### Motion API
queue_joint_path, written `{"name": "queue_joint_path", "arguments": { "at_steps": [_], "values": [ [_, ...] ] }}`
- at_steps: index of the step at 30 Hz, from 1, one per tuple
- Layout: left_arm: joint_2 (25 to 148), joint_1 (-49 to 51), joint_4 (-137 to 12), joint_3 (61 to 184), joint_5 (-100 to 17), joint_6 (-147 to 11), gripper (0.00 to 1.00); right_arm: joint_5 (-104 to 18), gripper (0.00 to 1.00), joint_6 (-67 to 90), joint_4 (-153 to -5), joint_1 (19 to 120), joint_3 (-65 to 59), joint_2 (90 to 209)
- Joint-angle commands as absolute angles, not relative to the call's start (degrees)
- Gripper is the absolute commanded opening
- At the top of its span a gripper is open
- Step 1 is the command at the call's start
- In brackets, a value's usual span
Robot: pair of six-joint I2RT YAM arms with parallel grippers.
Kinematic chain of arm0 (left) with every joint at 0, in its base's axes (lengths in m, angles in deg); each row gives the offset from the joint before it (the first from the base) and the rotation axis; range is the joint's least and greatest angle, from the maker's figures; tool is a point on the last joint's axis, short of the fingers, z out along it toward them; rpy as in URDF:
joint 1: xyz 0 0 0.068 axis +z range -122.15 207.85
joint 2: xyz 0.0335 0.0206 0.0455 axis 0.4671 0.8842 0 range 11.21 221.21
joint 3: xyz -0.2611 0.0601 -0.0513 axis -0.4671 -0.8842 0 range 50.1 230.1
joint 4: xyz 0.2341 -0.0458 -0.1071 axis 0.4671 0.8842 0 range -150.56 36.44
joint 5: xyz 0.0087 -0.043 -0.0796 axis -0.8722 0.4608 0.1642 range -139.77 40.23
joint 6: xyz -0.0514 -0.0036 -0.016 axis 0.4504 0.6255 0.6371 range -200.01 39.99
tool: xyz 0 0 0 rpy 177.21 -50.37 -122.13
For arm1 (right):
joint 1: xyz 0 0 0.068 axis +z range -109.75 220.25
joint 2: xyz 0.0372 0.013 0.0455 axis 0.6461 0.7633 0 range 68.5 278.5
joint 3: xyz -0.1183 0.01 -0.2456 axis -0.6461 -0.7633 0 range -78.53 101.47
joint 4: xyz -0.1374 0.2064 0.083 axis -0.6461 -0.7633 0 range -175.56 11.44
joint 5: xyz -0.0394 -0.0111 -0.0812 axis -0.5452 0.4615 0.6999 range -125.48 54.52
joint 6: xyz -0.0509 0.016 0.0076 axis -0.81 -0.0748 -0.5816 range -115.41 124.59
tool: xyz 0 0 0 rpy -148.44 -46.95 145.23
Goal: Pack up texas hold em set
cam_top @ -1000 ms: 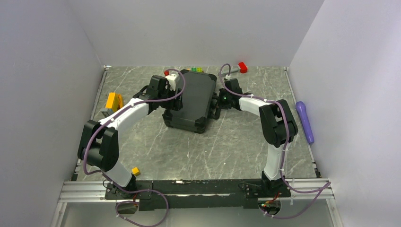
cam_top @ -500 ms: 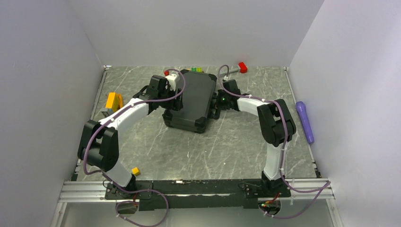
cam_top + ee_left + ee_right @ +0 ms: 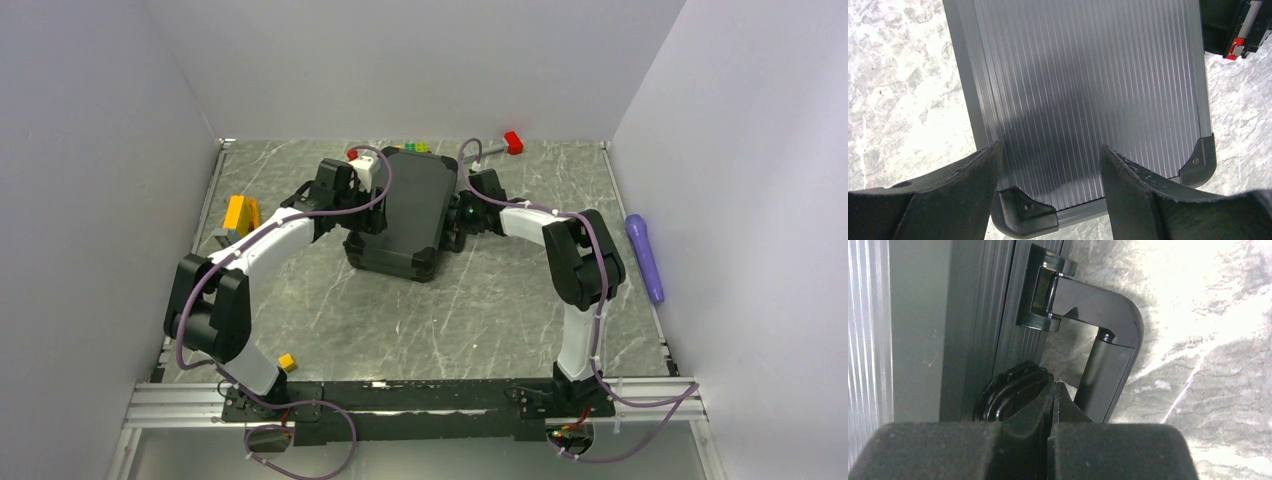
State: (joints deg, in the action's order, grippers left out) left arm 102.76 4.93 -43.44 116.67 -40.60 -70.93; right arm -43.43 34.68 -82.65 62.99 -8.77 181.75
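Two sets of fingers are at the briefcase (image 3: pixel 405 212), one on each long side. The case lies flat and closed on the worktop (image 3: pixel 480 300), in the far middle, its ribbed lid facing up.

Left fingers (image 3: pixel 365 220): spread wide, grasping nothing. They stand over the lid near one black corner cap. I cannot tell whether they touch the lid.

Right fingers (image 3: pixel 1052 405): clenched, tips pressed together with nothing between them. The tips sit against a black ribbed fitting (image 3: pixel 1008 397) on the side wall of the case, just beside the handle (image 3: pixel 1108 345). The handle is folded down towards the worktop.

Other items noted: a yellow cube (image 3: pixel 287 362) near the left arm's base, a purple cylinder (image 3: pixel 646 257) at the right edge, a red block (image 3: pixel 513 141) at the far edge. All are well apart from the case.
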Motion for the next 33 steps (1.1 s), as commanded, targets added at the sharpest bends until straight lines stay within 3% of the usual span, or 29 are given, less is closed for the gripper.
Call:
{"name": "queue_joint_path", "arguments": {
  "at_steps": [1, 17, 26, 33],
  "values": [
    [99.49, 5.87, -44.70, 117.83, -40.01, -70.95, 0.76, -45.19, 0.04, 33.68, -87.00, 64.97, -7.89, 179.70],
    [89.55, 10.30, -47.76, 114.22, -38.45, -70.84, 0.99, -45.58, 0.21, 30.74, -91.10, 57.57, -7.96, 168.59],
    [79.81, 16.31, -47.58, 110.06, -42.94, -70.88, 0.99, -47.57, 0.40, 27.24, -91.80, 45.86, -14.99, 155.69],
    [69.11, 17.14, -49.23, 105.22, -47.15, -73.99, 0.99, -42.60, 0.45, 24.48, -92.81, 42.35, -20.77, 140.50]
  ]
}}
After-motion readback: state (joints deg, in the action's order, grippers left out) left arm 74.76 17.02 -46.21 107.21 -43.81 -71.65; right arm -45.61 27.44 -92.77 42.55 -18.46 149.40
